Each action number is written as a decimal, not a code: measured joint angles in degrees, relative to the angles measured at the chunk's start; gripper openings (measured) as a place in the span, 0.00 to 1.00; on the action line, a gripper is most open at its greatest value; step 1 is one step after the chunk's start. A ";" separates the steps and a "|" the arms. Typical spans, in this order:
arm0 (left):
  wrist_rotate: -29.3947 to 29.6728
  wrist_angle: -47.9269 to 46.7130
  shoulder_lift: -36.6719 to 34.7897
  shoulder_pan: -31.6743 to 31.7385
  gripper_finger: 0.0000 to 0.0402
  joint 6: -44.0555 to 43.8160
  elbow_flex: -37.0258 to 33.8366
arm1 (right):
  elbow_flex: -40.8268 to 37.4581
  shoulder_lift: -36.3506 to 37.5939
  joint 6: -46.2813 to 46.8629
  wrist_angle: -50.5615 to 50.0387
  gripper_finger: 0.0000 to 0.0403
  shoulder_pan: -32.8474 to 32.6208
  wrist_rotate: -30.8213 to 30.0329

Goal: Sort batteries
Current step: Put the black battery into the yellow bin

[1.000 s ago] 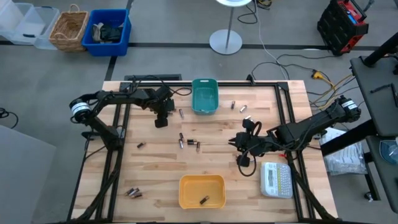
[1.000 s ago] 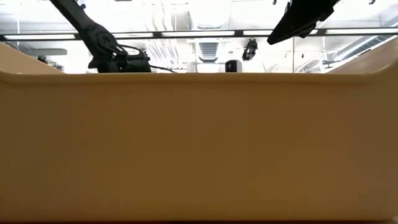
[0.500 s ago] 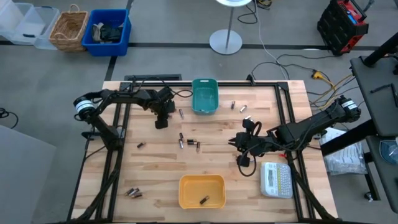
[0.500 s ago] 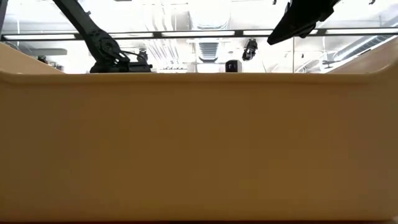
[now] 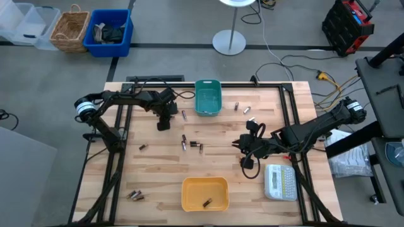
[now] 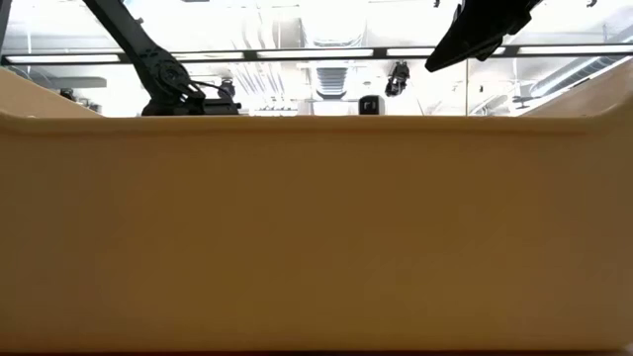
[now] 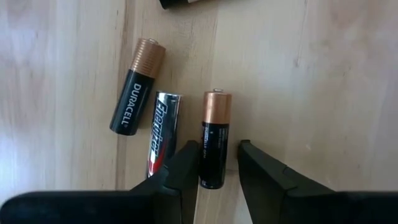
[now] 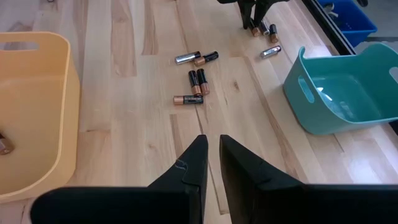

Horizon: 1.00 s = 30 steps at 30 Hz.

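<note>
Pale wooden table [image 5: 158,167] on a dark frame, grey floor around it; a blue bin [image 5: 111,30], a wicker basket [image 5: 69,28] and a white lamp base [image 5: 228,42] stand beyond the far edge. On the table: teal bin [image 5: 208,97] at the far middle, yellow bin [image 5: 204,193] at the near middle with one cell inside, white label maker [image 5: 279,181] near the right corner. Against the high view one second back, the left arm's elbow has shifted slightly; the right arm is unchanged. The left gripper [image 7: 217,163] is low over three batteries [image 7: 214,137], its fingers spread on either side of a black, copper-topped cell, a silver Energizer and a Duracell just beside it. The right gripper [image 8: 211,163] hovers mid-table, fingers nearly together, holding nothing. Other batteries lie scattered: a cluster [image 5: 191,144] at the centre, three at the near left, several right of the teal bin.
</note>
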<state>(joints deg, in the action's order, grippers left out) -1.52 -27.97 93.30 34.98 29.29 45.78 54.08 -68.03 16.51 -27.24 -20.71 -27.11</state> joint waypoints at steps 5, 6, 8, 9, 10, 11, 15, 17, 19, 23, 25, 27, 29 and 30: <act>-0.28 -0.04 0.03 0.00 0.19 -0.17 -0.02 | 0.00 0.00 -0.02 0.01 0.08 -0.01 -0.01; -0.32 -0.07 0.04 0.00 0.18 -0.19 -0.02 | 0.00 0.00 -0.02 0.00 0.08 -0.01 0.00; -0.39 -0.09 0.04 0.00 0.16 -0.37 -0.04 | 0.00 0.00 -0.02 0.00 0.08 0.00 -0.02; -0.41 -0.13 0.04 0.00 0.14 -0.58 -0.04 | 0.00 0.00 -0.02 0.00 0.08 -0.02 0.00; -0.43 -0.17 0.04 0.00 0.13 -0.73 -0.04 | 0.00 0.00 -0.02 0.00 0.08 0.00 -0.02; -0.45 -0.21 0.04 0.00 0.11 -0.75 -0.04 | 0.00 0.00 -0.02 0.00 0.08 -0.01 -0.01; -0.43 -0.28 0.04 -0.04 0.08 -0.82 -0.06 | 0.00 0.00 -0.02 0.00 0.08 -0.02 0.00; -0.41 -0.31 0.07 -0.07 0.08 -0.96 -0.07 | 0.00 0.00 -0.02 0.02 0.08 0.00 -0.02; -0.51 -0.36 0.03 -0.07 0.08 -1.24 -0.07 | 0.00 0.00 -0.02 0.00 0.08 0.00 0.00; -1.33 -1.17 -0.72 -0.11 0.07 -2.35 -0.13 | 0.00 0.00 -0.02 0.00 0.08 -0.01 0.00; -1.95 -2.95 -1.79 -0.17 0.07 -3.19 -0.37 | 0.00 0.00 -0.02 0.00 0.08 -0.01 -0.01; -2.33 -4.64 -3.10 -0.47 0.07 -4.36 -0.50 | 0.00 0.00 -0.02 0.00 0.08 -0.01 0.00; -2.45 -5.49 -4.89 -1.13 0.07 -5.15 -0.49 | 0.00 0.00 -0.02 0.00 0.08 0.00 -0.01; -2.44 -6.17 -5.83 -1.58 0.07 -5.77 -0.47 | 0.00 0.00 -0.02 0.00 0.08 -0.01 0.00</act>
<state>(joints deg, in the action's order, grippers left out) -3.97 -34.14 87.46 33.40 23.52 45.31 54.08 -68.03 16.49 -27.24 -20.72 -27.11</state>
